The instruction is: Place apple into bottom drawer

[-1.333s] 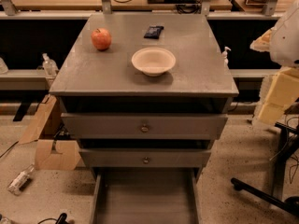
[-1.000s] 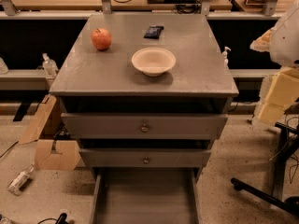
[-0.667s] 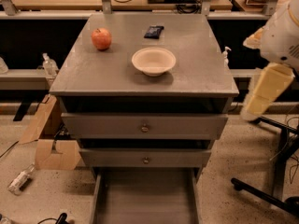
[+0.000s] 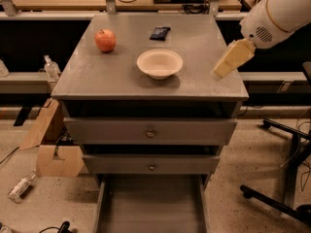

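Grey metal cabinet top (image 4: pixel 92 76) carries the apple (image 4: pixel 105 40), which sits upright near the back left corner, well apart from my gripper (image 4: pixel 232 58). My gripper hangs over the right edge of the top, to the right of the white bowl (image 4: pixel 160 63), and carries nothing. Whether it is wide or narrow I cannot tell from this angle. A small dark packet (image 4: pixel 160 32) lies behind the bowl, off my likely line to the fruit. The bottom drawer (image 4: pixel 151 208) stands pulled out below the two knobbed drawers (image 4: pixel 150 131), so I judge nothing needs opening first. Judgement: task barely begun, reach phase. Next I would cross leftward above the bowl, high enough not to clip its rim. The apple is round and could roll on the flat top if nudged off-centre.
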Robot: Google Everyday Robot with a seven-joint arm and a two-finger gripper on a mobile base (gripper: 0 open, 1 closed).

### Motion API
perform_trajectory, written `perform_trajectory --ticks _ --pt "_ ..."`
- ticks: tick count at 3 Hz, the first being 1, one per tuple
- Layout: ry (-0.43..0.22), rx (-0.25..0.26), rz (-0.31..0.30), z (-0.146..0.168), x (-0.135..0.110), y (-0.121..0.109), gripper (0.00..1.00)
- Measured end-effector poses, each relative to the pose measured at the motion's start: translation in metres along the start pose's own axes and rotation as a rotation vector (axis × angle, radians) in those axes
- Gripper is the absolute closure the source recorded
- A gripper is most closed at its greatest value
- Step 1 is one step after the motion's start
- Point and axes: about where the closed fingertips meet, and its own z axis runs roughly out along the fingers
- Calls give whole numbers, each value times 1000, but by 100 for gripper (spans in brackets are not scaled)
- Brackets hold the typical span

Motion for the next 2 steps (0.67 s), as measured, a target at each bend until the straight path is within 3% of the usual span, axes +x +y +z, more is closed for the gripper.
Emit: perform_trajectory --ticks 1,2 --pt "-128 40 108 30 -33 -26 0" --pt "-216 7 123 55 -72 -19 0"
